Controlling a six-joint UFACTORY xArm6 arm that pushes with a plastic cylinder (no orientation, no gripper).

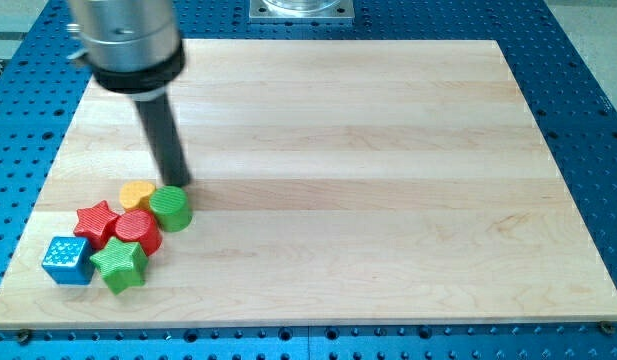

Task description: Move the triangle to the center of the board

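My tip point(178, 183) rests on the wooden board point(368, 150) at the view's left, just above the green cylinder point(172, 208) and right of the yellow heart point(138, 192); it looks to touch or nearly touch the cylinder's top edge. Below them sit a red star point(96, 222), a red cylinder point(139, 232), a green star point(120, 264) and a blue cube point(67, 259), all packed close together near the board's lower left corner. I see no triangle-shaped block in this view.
The board lies on a blue perforated table point(588, 90). A grey metal mount point(302, 9) stands at the view's top centre. The arm's wide dark collar point(128, 45) hangs over the board's upper left.
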